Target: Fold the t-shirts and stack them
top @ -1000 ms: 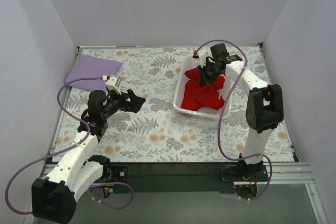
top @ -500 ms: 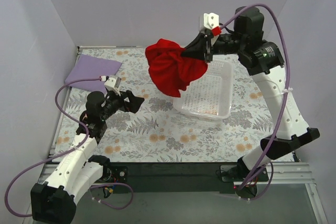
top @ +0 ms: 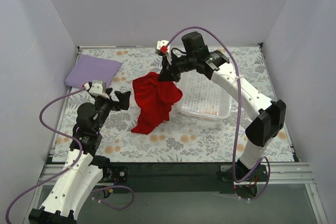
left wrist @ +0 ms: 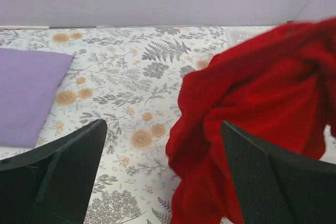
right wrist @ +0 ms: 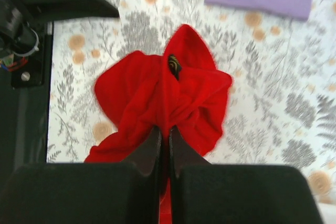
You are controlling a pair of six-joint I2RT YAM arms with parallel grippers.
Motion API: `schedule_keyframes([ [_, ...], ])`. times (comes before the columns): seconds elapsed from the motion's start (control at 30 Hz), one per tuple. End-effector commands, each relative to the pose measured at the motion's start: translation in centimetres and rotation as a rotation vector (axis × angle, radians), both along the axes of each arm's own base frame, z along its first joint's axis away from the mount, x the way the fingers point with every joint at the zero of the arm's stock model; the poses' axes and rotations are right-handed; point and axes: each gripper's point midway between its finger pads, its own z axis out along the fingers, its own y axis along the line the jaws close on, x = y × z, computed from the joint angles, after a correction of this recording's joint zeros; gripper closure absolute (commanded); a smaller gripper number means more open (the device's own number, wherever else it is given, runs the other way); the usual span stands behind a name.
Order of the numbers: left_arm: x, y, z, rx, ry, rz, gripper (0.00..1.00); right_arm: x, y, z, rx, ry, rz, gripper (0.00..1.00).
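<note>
a second ago the red t-shirt (top: 152, 100) lay bunched inside the white lattice basket (top: 205, 113). the right pincer (top: 167, 73) has since lifted it out, swung it over the basket's left wall and brought it down, so the basket now shows no cloth in it. the shirt hangs in a crumpled column, its lower end already touching the flowered tabletop (top: 184, 135) just left of the basket. judged from this, the picking-out step is done and the shirt is about to be laid down for spreading; no folding has begun.

the right pincer is clenched on a pinch of the red cloth. in the wrist view its fingers press together, with the shirt draping straight down beneath them. the left pincer (top: 119, 99) has drawn back slightly and turned toward the shirt. it is released and holds nothing, and the shirt's hanging edge is near its right finger but not between the fingers.

the lilac t-shirt (top: 93, 70) lies flat at the far left of the tabletop, well apart from both pincers, where it was before.
</note>
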Motion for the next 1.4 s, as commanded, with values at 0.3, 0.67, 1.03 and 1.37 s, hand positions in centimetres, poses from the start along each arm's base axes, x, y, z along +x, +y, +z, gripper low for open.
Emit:
schedule_keyframes([
  [0.3,0.0,-0.5,-0.5,0.032,0.012,-0.023,0.11,2.1,-2.1,-7.5,-0.237,-0.154,-0.180,0.15],
  [0.67,-0.5,-2.5,-0.4,0.017,0.027,-0.138,0.11,5.9,-16.4,-9.1,-0.111,0.106,-0.608,0.11],
  [1.03,-0.2,-2.7,-1.3,0.024,0.061,-0.146,0.11,11.7,-13.7,-9.0,0.067,0.398,-0.948,0.09],
  [1.37,0.5,-2.8,-2.4,0.039,0.101,-0.142,0.12,16.9,-11.8,-16.9,-0.322,0.054,-1.304,0.08],
])
